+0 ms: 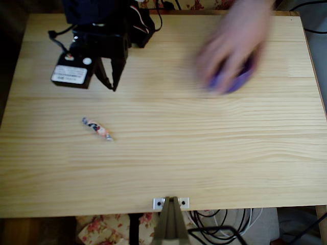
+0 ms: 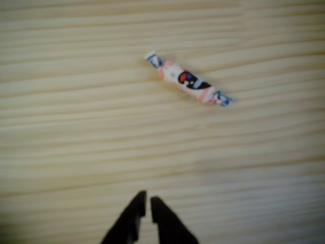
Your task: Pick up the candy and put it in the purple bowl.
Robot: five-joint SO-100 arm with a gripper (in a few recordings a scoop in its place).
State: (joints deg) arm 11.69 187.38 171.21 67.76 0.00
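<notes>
A: Starting at the left of the overhead view, we have our gripper [image 1: 108, 81] parked near the back left corner of the table [image 1: 168, 168], fingers pointing down toward the front edge. It carries nothing.

B: And in the wrist view the gripper [image 2: 148, 206] has its two black tips drawn almost together, only a sliver of gap between them. We'd call it closed on nothing.

A: Agreed. A little further toward the front edge, in the left half of the table, lies the candy [image 1: 97, 128], flat on the wood and slanted, well apart from our fingers.

B: The wrist view shows the same candy [image 2: 187, 81] ahead of the tips, lying diagonally, twisted ends intact, nothing touching it.

A: Moving right, a person's hand [image 1: 232, 43] reaches in from the back edge, blurred, and sits over the purple bowl [image 1: 232, 81] in the back right part of the table. We can see only a bit of purple under it.

B: So we cannot tell whether the bowl holds anything, or just where it sits.

A: By our reckoning, nothing of the task is done. We have yet to open the fingers, come down over the candy, grip it, carry it across to the right and drop it in the bowl.

B: And we'd want that hand clear first.
</notes>
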